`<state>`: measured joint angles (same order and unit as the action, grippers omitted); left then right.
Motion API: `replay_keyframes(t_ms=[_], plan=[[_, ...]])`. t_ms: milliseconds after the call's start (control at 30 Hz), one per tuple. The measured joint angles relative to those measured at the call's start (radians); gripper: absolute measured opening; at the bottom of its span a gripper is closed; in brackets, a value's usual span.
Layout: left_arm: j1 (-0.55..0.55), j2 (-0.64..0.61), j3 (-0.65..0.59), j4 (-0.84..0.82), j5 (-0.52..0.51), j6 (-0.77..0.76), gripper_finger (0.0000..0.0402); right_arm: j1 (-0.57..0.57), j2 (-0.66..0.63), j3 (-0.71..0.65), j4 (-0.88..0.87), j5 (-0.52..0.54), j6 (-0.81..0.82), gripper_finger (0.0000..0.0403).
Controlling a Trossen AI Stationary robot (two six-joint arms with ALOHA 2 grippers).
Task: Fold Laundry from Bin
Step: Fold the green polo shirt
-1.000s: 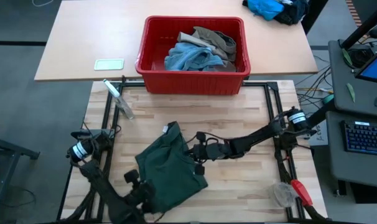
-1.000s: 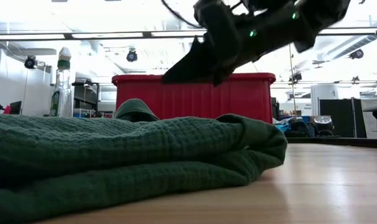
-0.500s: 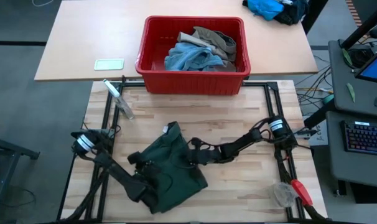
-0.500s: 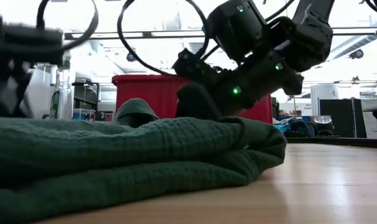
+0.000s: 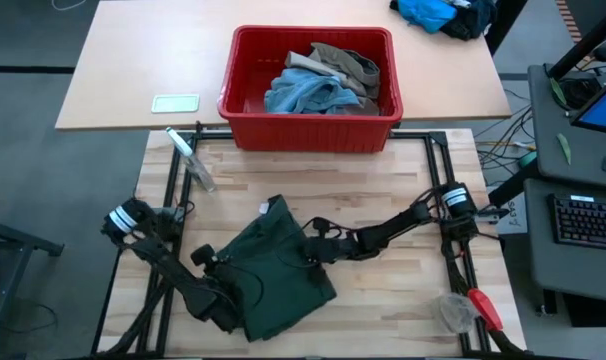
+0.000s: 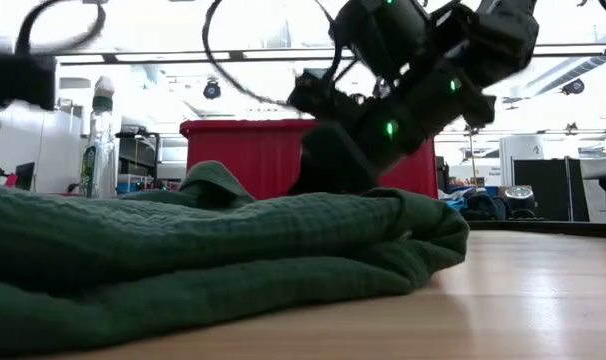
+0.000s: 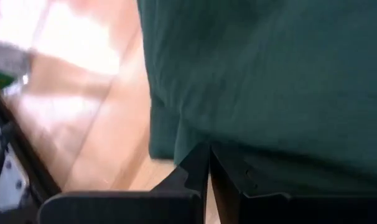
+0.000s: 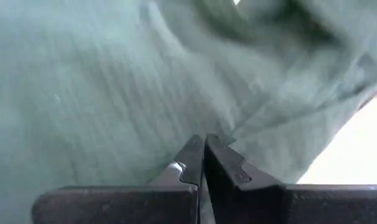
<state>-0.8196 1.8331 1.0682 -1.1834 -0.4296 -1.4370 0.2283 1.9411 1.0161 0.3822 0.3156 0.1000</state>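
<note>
Pale wooden slatted desk (image 5: 383, 190) across the lower half of the high view. Bright red rectangular plastic bin (image 5: 310, 115) at upper centre, holding light blue denim (image 5: 305, 93) and a khaki piece (image 5: 351, 65). Dark green knitted shorts (image 5: 278, 275) laid fairly flat and folded over at lower centre. Left tool (image 5: 230, 268) clenched at their left edge; right tool (image 5: 308, 256) clenched at their right edge.

A pale table (image 5: 123, 70) stands on grey floor (image 5: 23, 150) behind a butcher-block table (image 5: 383, 170) in a black frame (image 5: 173, 165); a keyboard (image 5: 588, 222) lies on a side desk (image 5: 553, 262); bright ceiling strip lights (image 6: 133, 57) show across the room; blue cloth (image 5: 428, 12) lies beyond.
</note>
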Motion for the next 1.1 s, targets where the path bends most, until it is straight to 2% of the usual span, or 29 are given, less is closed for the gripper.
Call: replay_keyframes(t_ms=[200,433,633,833,933,1100], plan=[[0.010,-0.067,-0.009,-0.005,-0.188,0.038,0.0000,-0.028,-0.052,0.014,0.040,0.002,-0.044,0.0009],[0.056,-0.052,-0.099,0.045,-0.282,-0.010,0.0000,-0.093,0.027,0.047,0.112,-0.001,-0.040,0.0009],[0.065,-0.040,-0.183,0.100,-0.240,-0.075,0.0000,-0.119,0.093,0.056,0.118,-0.001,0.012,0.0009],[0.065,-0.040,-0.235,0.079,-0.096,-0.145,0.0000,-0.142,0.099,0.054,0.070,0.071,0.032,0.0009],[0.064,-0.040,-0.243,0.053,-0.083,-0.213,0.0000,-0.151,0.093,0.054,0.062,0.077,0.029,0.0009],[0.064,-0.041,-0.209,-0.013,-0.083,-0.224,0.0000,-0.151,0.062,0.054,0.036,0.077,0.012,0.0009]])
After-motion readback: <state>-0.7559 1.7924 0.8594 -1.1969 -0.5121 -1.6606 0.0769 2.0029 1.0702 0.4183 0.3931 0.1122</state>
